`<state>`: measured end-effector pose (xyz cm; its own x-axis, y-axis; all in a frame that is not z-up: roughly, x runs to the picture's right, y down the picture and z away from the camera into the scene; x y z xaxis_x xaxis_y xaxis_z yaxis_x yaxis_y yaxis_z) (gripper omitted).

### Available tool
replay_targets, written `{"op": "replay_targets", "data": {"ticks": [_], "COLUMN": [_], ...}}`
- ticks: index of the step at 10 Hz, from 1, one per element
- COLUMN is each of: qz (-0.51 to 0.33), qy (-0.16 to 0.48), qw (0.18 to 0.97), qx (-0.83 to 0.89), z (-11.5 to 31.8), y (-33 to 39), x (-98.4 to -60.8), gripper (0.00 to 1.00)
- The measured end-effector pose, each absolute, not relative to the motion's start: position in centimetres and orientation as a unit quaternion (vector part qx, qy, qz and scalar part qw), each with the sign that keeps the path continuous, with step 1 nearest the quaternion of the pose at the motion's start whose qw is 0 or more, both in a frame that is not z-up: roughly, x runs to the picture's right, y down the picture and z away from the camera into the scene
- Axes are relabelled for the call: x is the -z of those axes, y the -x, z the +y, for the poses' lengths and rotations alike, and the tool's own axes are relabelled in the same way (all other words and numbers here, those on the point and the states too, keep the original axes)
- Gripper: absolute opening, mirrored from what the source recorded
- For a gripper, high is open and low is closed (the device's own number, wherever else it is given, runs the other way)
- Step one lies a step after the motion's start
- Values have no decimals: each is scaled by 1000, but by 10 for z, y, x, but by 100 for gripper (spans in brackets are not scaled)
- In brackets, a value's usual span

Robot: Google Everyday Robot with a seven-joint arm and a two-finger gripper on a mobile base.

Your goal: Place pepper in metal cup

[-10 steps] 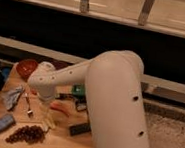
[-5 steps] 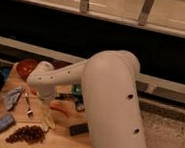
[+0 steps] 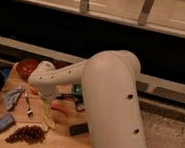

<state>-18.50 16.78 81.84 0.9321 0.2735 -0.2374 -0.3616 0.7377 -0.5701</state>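
Arm (image 3: pixel 109 88) over cluttered table (image 3: pixel 62 141), claw hidden beneath

The wooden table (image 3: pixel 60 144) fills the lower left of the camera view, and the robot's arm covers much of its right side. At the far left corner sits 1 red bowl (image 3: pixel 26 67). In front of it lies a crumpled blue-grey cloth (image 3: pixel 12 96), with a fork (image 3: pixel 28 107) just beside it. Near the front edge are a blue block (image 3: pixel 1 123), possibly a sponge, and a bunch of dark grapes (image 3: pixel 27 134). A pale yellow elongated item (image 3: pixel 48 119) lies mid-table, and the pepper (image 3: pixel 60 107) lies close to its right. A flat black item (image 3: pixel 78 129) lies further right, and a green object (image 3: pixel 77 91) behind. The gripper (image 3: pixel 45 97) hangs over the table's middle.
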Motion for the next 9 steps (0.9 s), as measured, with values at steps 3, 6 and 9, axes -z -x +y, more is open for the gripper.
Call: {"op": "replay_targets", "data": {"ticks": [3,6,9], "qz": [75,77,76], "qy": [319,323,330], "qw": [929,928,925], "qx": [-172,-170,-173], "z": [167,167,170], "y": [179,177,173], "x": [-820,-822,-828], "gripper": [62,54,54]}}
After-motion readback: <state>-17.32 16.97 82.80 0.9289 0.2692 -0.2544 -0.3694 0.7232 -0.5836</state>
